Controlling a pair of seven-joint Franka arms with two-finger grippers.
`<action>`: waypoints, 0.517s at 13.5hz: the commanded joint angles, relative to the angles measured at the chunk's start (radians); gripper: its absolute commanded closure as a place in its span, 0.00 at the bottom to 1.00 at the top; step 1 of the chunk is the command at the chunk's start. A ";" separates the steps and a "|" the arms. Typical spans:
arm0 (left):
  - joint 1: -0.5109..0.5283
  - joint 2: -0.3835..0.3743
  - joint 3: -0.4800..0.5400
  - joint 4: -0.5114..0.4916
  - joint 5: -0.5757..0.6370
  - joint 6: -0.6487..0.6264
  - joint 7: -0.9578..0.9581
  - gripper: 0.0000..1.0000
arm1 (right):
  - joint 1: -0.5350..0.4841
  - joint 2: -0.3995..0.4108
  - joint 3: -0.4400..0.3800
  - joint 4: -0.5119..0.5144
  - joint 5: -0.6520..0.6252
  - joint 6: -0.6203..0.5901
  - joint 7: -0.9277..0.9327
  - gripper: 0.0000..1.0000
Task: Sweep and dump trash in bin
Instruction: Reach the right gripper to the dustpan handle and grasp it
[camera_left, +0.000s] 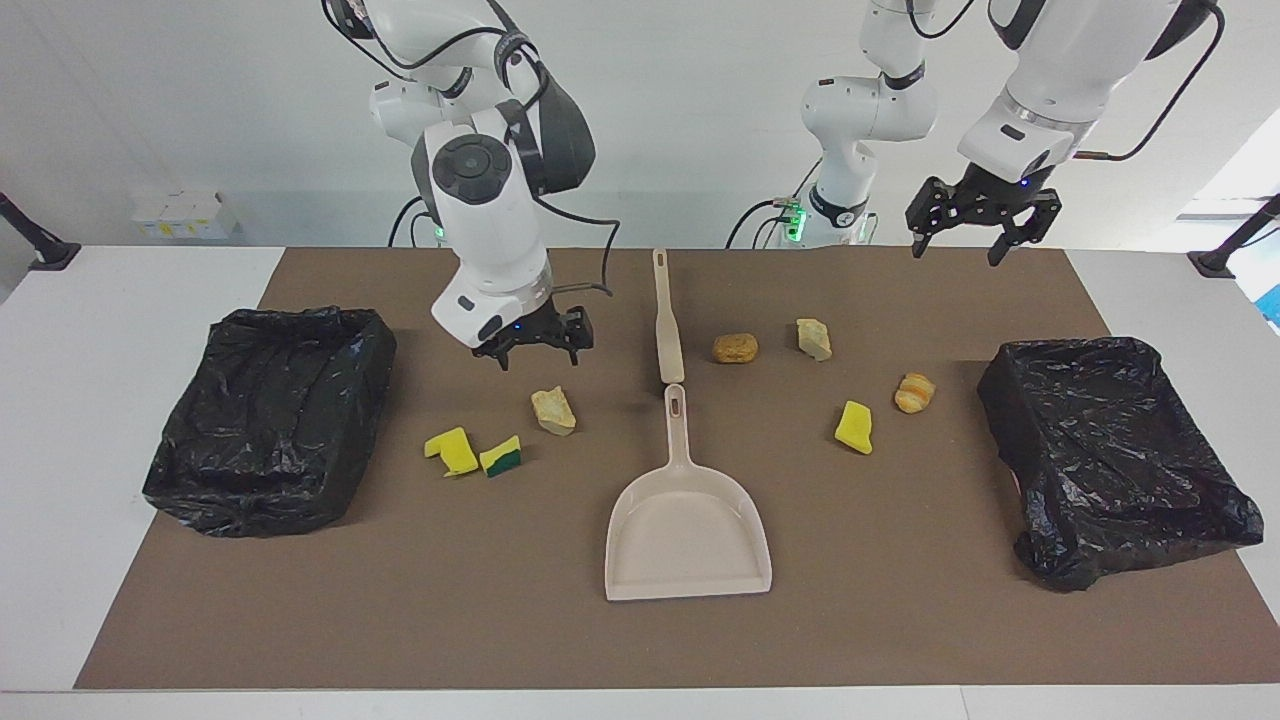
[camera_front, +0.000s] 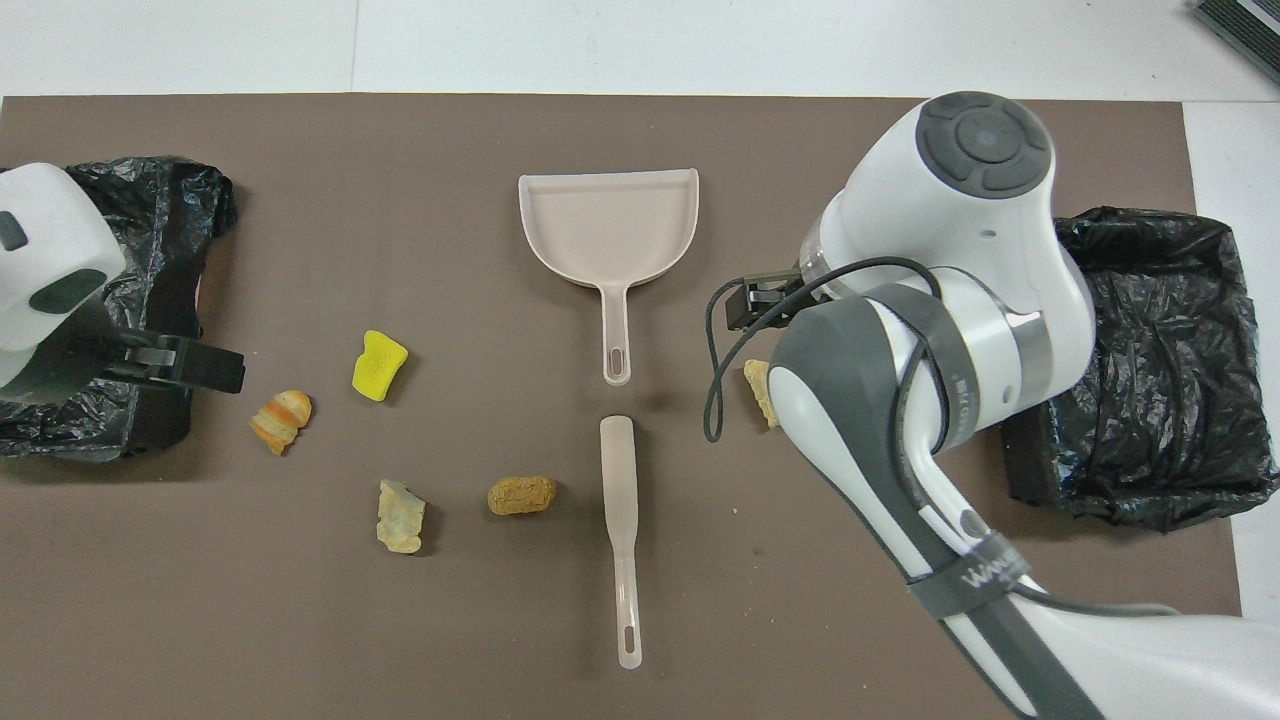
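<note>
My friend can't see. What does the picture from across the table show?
Two white robot arms hang open-handed over a brown mat, the right gripper above a tan bread chunk, the left gripper over the mat's edge. A beige plastic dustpan and beige brush lie mid-mat among scraps, between two black-bagged bins.
</note>
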 joint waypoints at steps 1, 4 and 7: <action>-0.022 -0.061 0.014 -0.082 -0.002 0.030 -0.008 0.00 | 0.022 0.081 0.007 0.031 0.028 0.116 0.029 0.00; -0.022 -0.061 0.014 -0.083 -0.002 0.028 -0.008 0.00 | 0.066 0.182 0.024 0.069 0.057 0.235 0.061 0.00; -0.022 -0.062 0.016 -0.085 -0.003 0.028 -0.008 0.00 | 0.155 0.282 0.012 0.168 0.040 0.261 0.171 0.00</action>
